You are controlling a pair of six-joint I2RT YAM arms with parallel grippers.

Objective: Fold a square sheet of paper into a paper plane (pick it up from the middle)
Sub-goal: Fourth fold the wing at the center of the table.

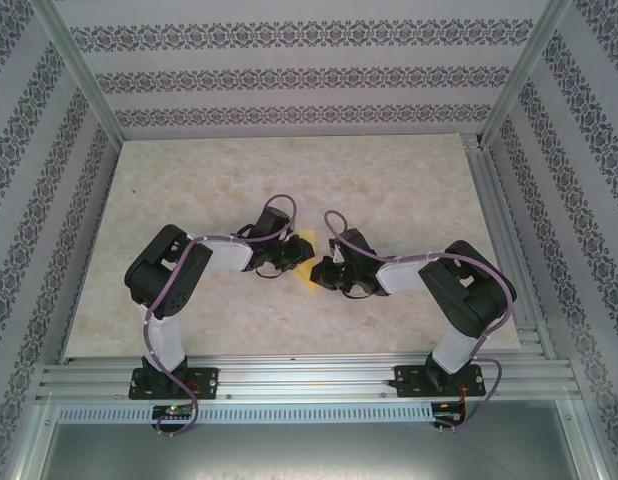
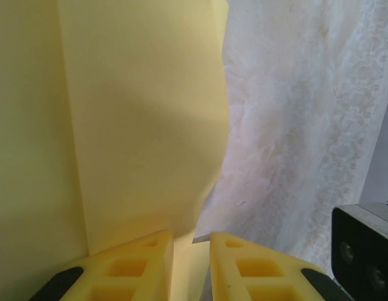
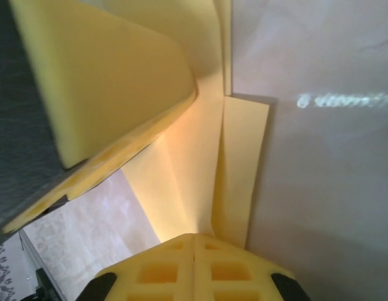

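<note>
The square sheet of paper (image 1: 307, 267) is pale yellow, folded and creased, and lies between both grippers at the middle of the table. My left gripper (image 1: 289, 258) comes in from the left. In the left wrist view its jaws (image 2: 191, 241) stand slightly apart with folded layers of the paper (image 2: 144, 125) caught between them, a flap rising ahead. My right gripper (image 1: 325, 270) is shut on the paper's near edge (image 3: 194, 238). The paper (image 3: 188, 175) runs from there up to the left gripper's finger (image 3: 112, 81).
The pale marble tabletop (image 1: 389, 190) stretches behind and to both sides, ringed by an aluminium frame (image 1: 289, 378) and patterned walls. A dark part of the right arm (image 2: 363, 251) shows at the lower right of the left wrist view.
</note>
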